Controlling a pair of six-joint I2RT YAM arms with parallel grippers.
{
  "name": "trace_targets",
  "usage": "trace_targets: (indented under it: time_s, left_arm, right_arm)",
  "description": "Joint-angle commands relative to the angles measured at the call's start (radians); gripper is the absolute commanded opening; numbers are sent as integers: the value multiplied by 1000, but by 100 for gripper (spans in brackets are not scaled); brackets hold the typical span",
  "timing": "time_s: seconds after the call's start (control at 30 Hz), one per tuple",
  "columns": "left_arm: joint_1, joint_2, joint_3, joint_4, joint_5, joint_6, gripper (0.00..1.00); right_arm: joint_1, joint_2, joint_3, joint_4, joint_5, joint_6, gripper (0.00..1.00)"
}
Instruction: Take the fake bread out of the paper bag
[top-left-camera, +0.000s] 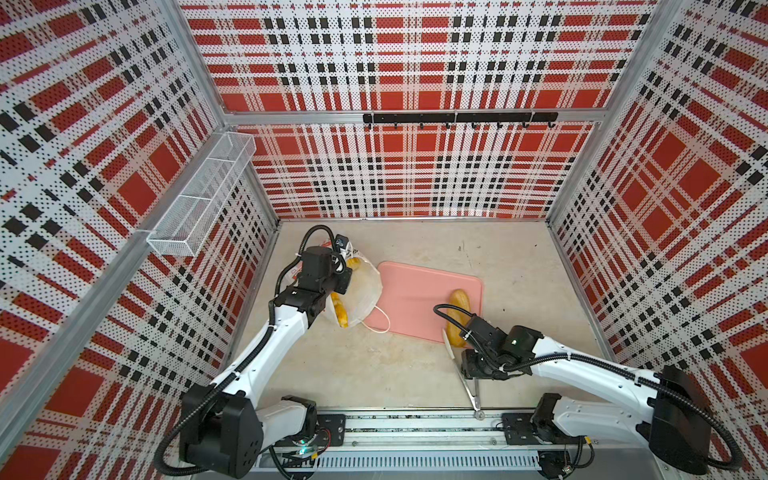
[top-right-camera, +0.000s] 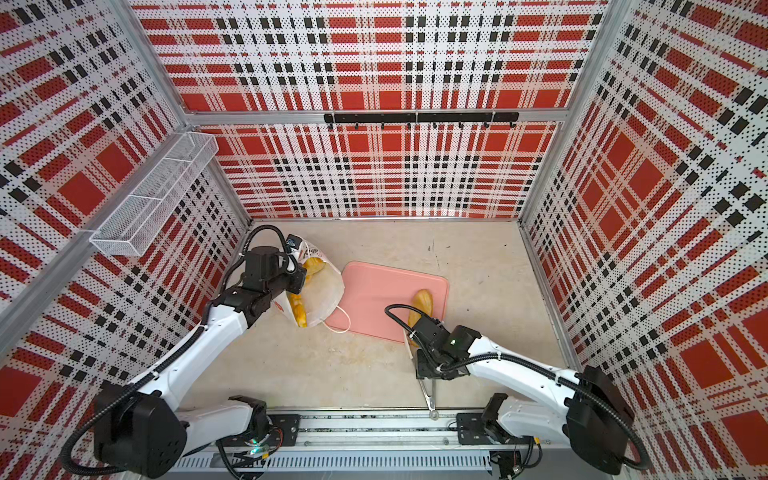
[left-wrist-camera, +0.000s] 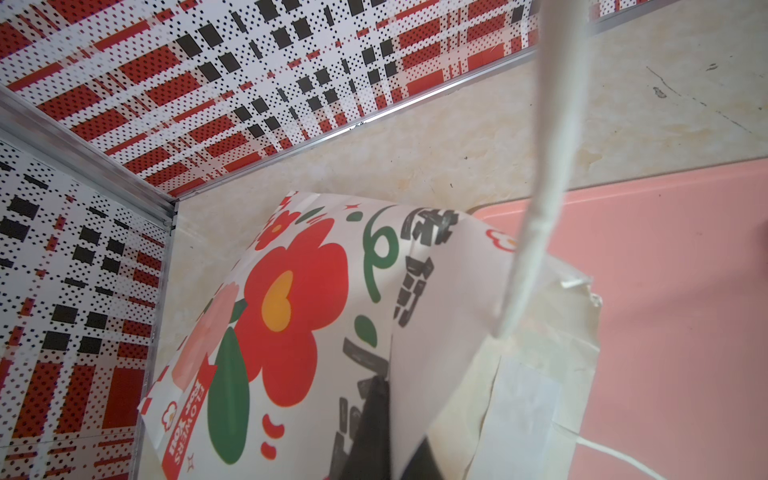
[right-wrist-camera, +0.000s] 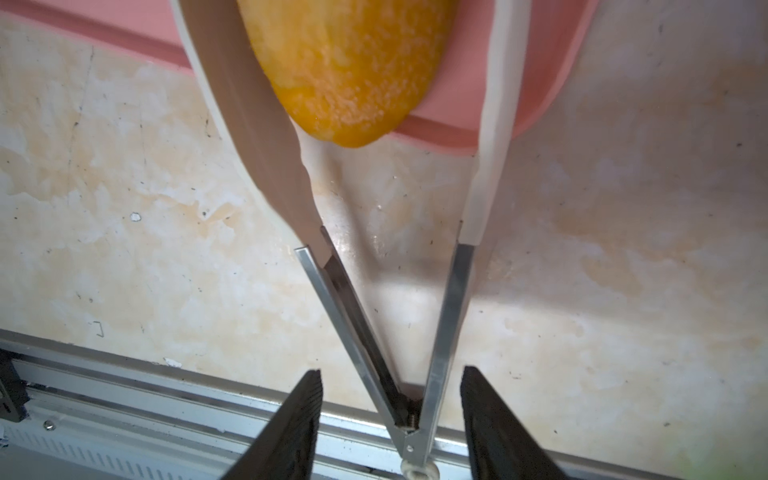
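The paper bag (top-left-camera: 368, 291) (top-right-camera: 328, 286) lies on its side at the back left, white with red flowers (left-wrist-camera: 299, 291). My left gripper (top-left-camera: 345, 279) (top-right-camera: 301, 279) (left-wrist-camera: 395, 449) is shut on the bag's rim, with paper between its dark fingers. Golden fake bread (top-left-camera: 340, 311) (top-right-camera: 298, 311) shows in the bag's mouth. A long loaf (top-left-camera: 460, 300) (top-right-camera: 423, 299) (right-wrist-camera: 353, 62) rests on the pink tray (top-left-camera: 411, 291), its near end past the edge, between the white arms of metal tongs (top-left-camera: 470, 388) (right-wrist-camera: 449, 311). My right gripper (top-left-camera: 473, 372) (top-right-camera: 428, 370) (right-wrist-camera: 390, 395) is open astride the tongs' hinge end.
The pink tray (top-right-camera: 374, 291) (left-wrist-camera: 665, 311) (right-wrist-camera: 457, 124) lies mid-table beside the bag. A white cord handle (top-left-camera: 380, 324) trails from the bag onto it. A wire basket (top-left-camera: 199, 195) hangs on the left wall and a hook rail (top-left-camera: 457, 118) on the back wall.
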Motion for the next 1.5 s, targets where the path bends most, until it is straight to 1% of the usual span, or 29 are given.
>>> trace_targets:
  time_s: [0.0, 0.13, 0.23, 0.3, 0.37, 0.47, 0.6, 0.73, 0.87, 1.0, 1.13, 1.33, 1.4, 1.47]
  left_arm:
    - [0, -10, 2, 23, 17, -19, 0]
    - [1, -6, 4, 22, 19, -19, 0]
    - [1, -6, 5, 19, 18, -19, 0]
    - [0, -6, 5, 20, 17, -19, 0]
    - [0, -6, 6, 19, 18, -19, 0]
    - [-3, -5, 4, 18, 16, -17, 0]
    - [-3, -3, 6, 17, 15, -17, 0]
    - [-4, -4, 5, 16, 13, -16, 0]
    - [-6, -3, 5, 15, 11, -16, 0]
    - [-7, -3, 5, 14, 9, -14, 0]
    - [-7, -3, 5, 14, 8, -14, 0]
    - [-6, 0, 6, 13, 11, -15, 0]
    - [-7, 1, 6, 12, 9, -14, 0]
    - [-8, 0, 7, 12, 8, -15, 0]
  right_arm:
    - [-3, 2, 48, 10, -16, -33, 58]
    - [-2, -5, 41, -7, -13, -36, 61]
    - [-3, -5, 9, 5, 1, -3, 66]
    - [-3, -20, -23, 36, 25, 25, 64]
    - [-5, -48, -59, 70, 60, 49, 60]
    - [-28, -76, -82, 66, 92, 60, 53]
    - [-78, -78, -102, 83, 86, 26, 49]
    - [-130, -29, -117, 144, 45, -28, 44]
    - [-135, 52, -114, 182, 27, -60, 39]
    - [-134, 92, -118, 214, 11, -75, 29]
    - [-134, 82, -110, 195, 14, -77, 19]
    - [-143, 14, -97, 128, 28, -71, 4]
    - [-154, 8, -85, 117, 18, -83, 1]
    - [-161, 6, -68, 102, 17, -95, 0]
